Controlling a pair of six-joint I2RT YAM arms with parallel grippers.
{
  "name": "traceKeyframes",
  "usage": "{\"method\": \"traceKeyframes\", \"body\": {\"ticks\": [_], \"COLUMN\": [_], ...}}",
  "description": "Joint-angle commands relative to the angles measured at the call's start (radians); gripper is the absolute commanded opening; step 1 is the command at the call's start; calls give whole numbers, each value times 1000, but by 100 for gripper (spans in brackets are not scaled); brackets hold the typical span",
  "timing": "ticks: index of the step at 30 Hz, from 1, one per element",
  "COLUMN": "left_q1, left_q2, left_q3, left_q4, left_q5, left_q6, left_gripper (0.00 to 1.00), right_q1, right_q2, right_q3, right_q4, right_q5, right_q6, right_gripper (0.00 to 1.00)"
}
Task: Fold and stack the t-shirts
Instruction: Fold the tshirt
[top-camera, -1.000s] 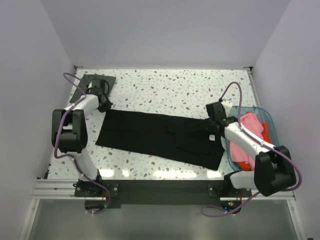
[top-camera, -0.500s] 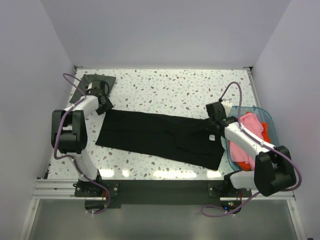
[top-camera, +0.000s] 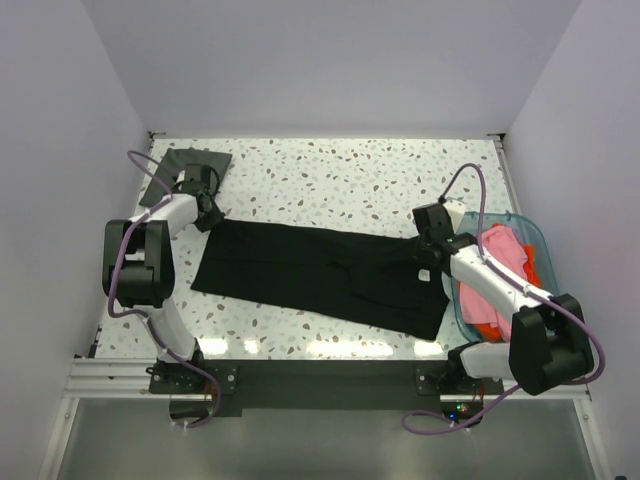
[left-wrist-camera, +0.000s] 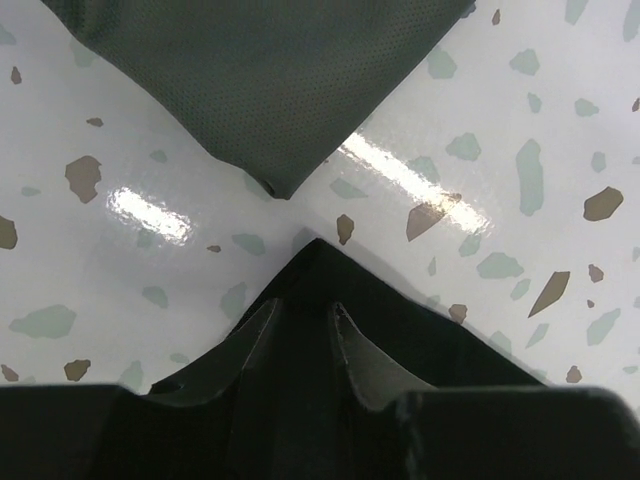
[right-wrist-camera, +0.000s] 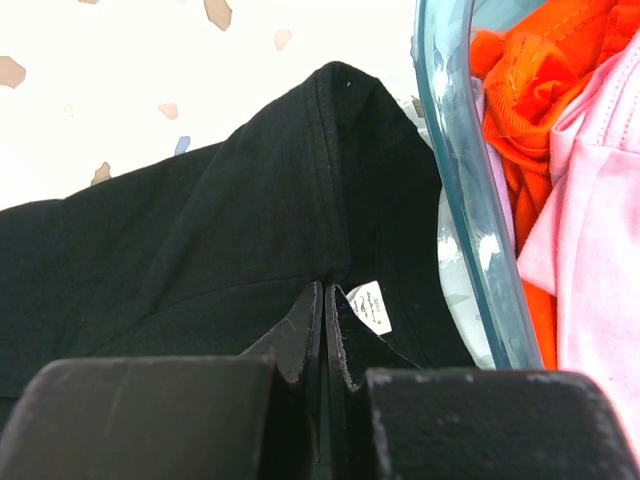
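A large black t-shirt (top-camera: 320, 275) lies folded in a long strip across the table. My left gripper (top-camera: 210, 215) is at its far left corner. In the left wrist view the gripper (left-wrist-camera: 305, 315) has black cloth (left-wrist-camera: 470, 345) filling the gap between its jaws. My right gripper (top-camera: 425, 258) is at the strip's right end. In the right wrist view the gripper (right-wrist-camera: 327, 290) is shut on the black cloth (right-wrist-camera: 200, 250) beside a white tag (right-wrist-camera: 372, 306). A dark grey t-shirt (top-camera: 188, 162) lies folded at the back left, just beyond the left gripper (left-wrist-camera: 270, 80).
A clear blue bin (top-camera: 520, 222) stands at the right edge, close to the right gripper. Its wall (right-wrist-camera: 470, 200) shows in the right wrist view. It holds a pink t-shirt (top-camera: 505, 250) and an orange t-shirt (top-camera: 485, 325). White walls enclose the speckled table (top-camera: 350, 180).
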Motion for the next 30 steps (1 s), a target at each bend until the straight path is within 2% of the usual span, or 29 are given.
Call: {"method": "traceKeyframes", "body": {"ticks": [1, 5, 12, 16, 18, 20, 21, 23, 25, 30], "left_q1": [1, 1, -1, 1, 1, 2, 2, 4, 4, 4], "left_q2": [-20, -14, -14, -22, -39, -53, -60, -60, -73, -70], "left_q3": [-3, 8, 20, 34, 33, 25, 24, 20, -7, -35], "left_q4": [67, 84, 84, 69, 47, 40, 40, 47, 76, 139], "left_q5": [23, 32, 32, 19, -18, -46, -56, -56, -38, 3], "left_q6": [21, 26, 31, 35, 34, 40, 55, 74, 107, 130], "left_gripper": [28, 21, 0, 1, 26, 43, 46, 51, 52, 43], "right_q1": [-7, -7, -7, -5, -5, -7, -5, -5, -7, -7], "right_q2": [-36, -45, -50, -53, -56, -59, -62, -62, -64, -65], "right_q3": [18, 20, 14, 14, 12, 12, 12, 10, 10, 10], "right_q4": [9, 6, 6, 6, 4, 3, 4, 4, 4, 9], "right_q5": [6, 9, 13, 11, 14, 14, 14, 11, 6, -1], "right_q6": [-8, -10, -11, -11, -13, -14, -14, -11, -13, -10], "right_gripper": [0, 0, 0, 0, 0, 0, 0, 0, 0, 0]}}
